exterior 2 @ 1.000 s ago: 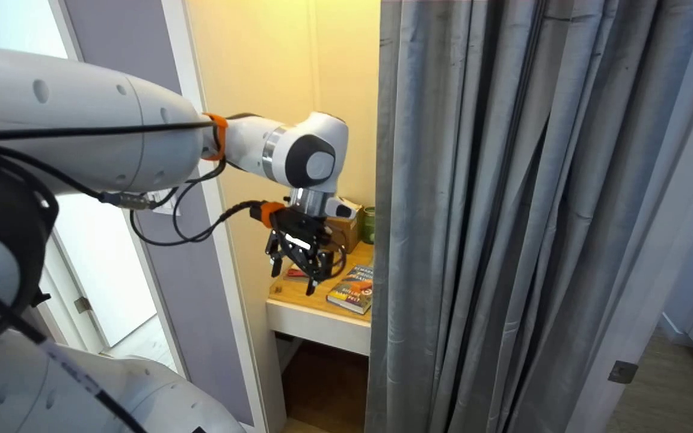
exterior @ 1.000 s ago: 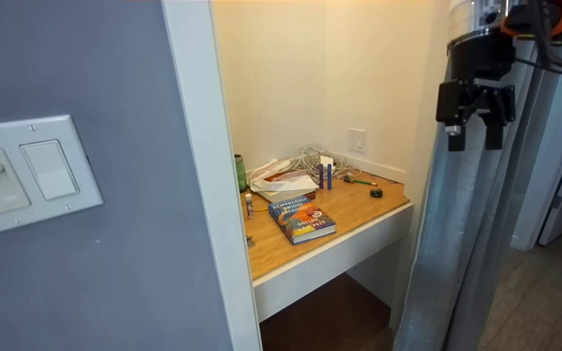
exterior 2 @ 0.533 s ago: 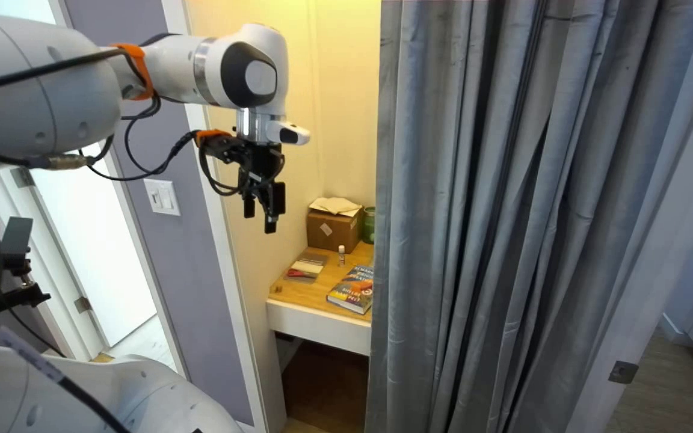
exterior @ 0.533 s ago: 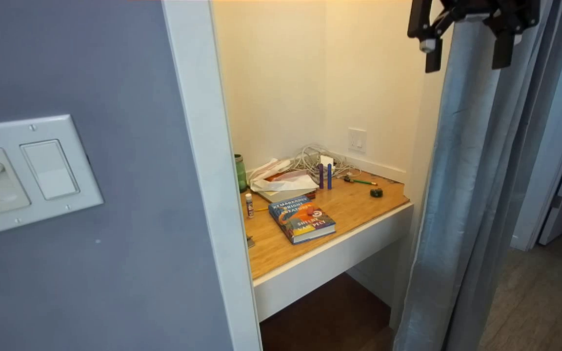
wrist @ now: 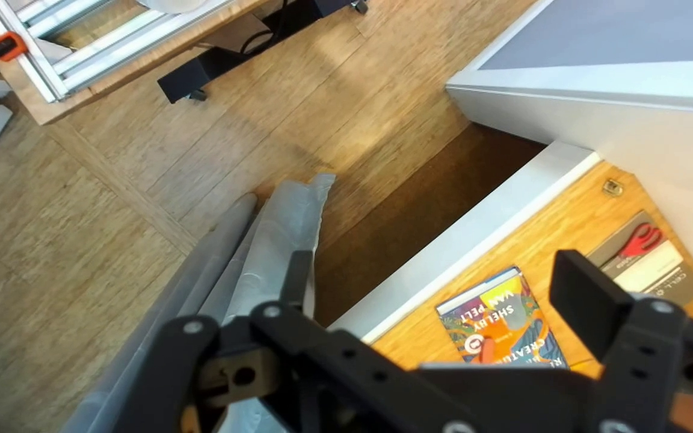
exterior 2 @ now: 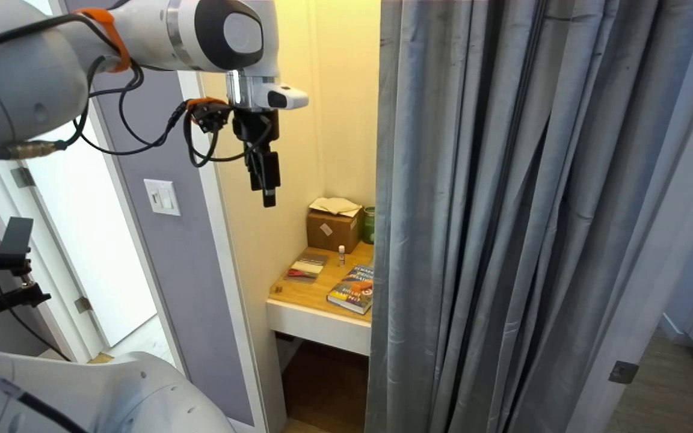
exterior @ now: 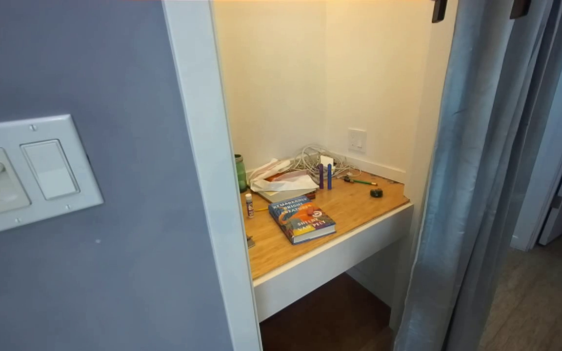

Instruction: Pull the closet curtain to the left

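Note:
The closet curtain (exterior 2: 479,216) hangs in grey folds at the right of the closet opening. It also shows in an exterior view (exterior: 461,195) and at the lower left of the wrist view (wrist: 280,234). The closet (exterior 2: 346,102) has cream walls and a wooden desk (exterior: 359,209). My gripper (exterior 2: 267,195) points down, left of the curtain and apart from it in that exterior view. Only its fingertips show at the top of an exterior view (exterior: 479,10). In the wrist view the gripper (wrist: 434,264) is open with nothing held; one finger overlaps the curtain's edge in the picture.
A book (exterior: 302,219) lies on the desk. A cardboard box (exterior 2: 332,230), a glue stick (exterior 2: 341,255) and a green jar (exterior: 240,173) stand on it. The grey wall with a light switch (exterior 2: 162,196) and white trim (exterior 2: 220,240) borders the opening's left.
My gripper has risen from low over the desk and shifted left in an exterior view. The wrist has turned, so the fingers now appear edge-on there. The curtain has not visibly moved.

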Action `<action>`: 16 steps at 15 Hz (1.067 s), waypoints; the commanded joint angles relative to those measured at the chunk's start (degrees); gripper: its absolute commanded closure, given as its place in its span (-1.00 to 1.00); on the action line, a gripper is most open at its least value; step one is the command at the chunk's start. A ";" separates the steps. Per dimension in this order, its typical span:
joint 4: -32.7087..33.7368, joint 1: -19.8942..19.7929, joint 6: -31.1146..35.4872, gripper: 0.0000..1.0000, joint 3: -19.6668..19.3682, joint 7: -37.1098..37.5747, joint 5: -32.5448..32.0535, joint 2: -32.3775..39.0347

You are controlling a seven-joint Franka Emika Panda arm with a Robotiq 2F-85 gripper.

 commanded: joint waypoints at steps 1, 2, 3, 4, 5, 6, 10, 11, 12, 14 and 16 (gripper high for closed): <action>0.20 -0.60 -0.20 -1.00 0.38 -0.26 0.20 0.19; 0.17 -0.60 -0.20 -1.00 0.38 -0.26 0.20 0.22; 1.12 -2.02 2.30 -1.00 1.52 2.87 -1.03 0.14; 2.14 -3.19 3.47 -1.00 2.28 6.25 -1.84 0.42; 3.52 -3.69 3.64 -1.00 2.68 8.71 -2.24 1.03; 4.46 -4.21 4.63 -1.00 3.48 10.87 -3.44 1.26; 6.80 -6.08 7.26 -1.00 6.60 19.98 -9.65 2.38; 7.27 -6.40 8.02 -1.00 7.30 22.13 -11.73 2.79; 7.75 -6.67 8.49 -1.00 7.99 24.36 -13.88 3.23; 8.76 -7.19 9.12 -1.00 9.18 28.70 -18.47 4.31; 10.11 -7.56 8.84 -1.00 10.11 33.03 -23.31 5.74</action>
